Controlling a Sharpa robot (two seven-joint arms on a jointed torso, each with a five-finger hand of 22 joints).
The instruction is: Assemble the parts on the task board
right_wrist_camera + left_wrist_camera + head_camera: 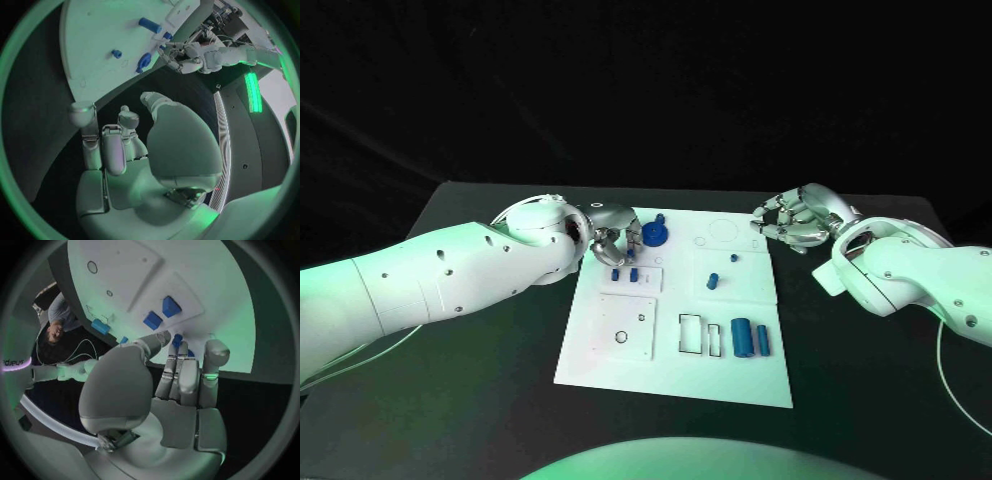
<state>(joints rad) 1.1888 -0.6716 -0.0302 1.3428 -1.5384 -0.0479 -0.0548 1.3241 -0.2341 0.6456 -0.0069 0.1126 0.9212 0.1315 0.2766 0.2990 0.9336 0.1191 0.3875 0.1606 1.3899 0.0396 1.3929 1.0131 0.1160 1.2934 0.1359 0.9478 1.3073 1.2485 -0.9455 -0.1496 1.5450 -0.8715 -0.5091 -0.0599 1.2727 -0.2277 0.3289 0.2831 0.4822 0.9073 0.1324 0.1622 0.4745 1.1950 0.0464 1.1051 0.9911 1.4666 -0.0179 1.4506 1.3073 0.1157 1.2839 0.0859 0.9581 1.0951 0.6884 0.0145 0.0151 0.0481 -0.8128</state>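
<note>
On the white task board, mid-table, the work looks partly done at best. Two blue cylinders lie side by side at the board's near right, beside an outlined rectangular slot that holds nothing, so those appear unplaced. Two small blue pegs stand near the board's left edge, and another small blue piece sits at the middle. A round blue part lies at the far left corner, just beside the left hand.

Left hand: down over the board's far left corner, fingers curled toward the surface. In the left wrist view its fingertips sit against a small blue piece there, but whether that piece is truly pinched or only touched I cannot tell. My judgement: a placing or pick-up at this corner is the step in hand.

Right hand: hovers off the board's far right corner over the black table, fingers loosely bent and apart, nothing in them in the right wrist view.

Left to do, as judged: the cylinders and the open slot, plus the circular recess at the far right.

Obstructions: the left forearm lies along the board's left side; a reach for the pegs passes close under it. Thin cables trail at both table edges, well apart from the parts.
</note>
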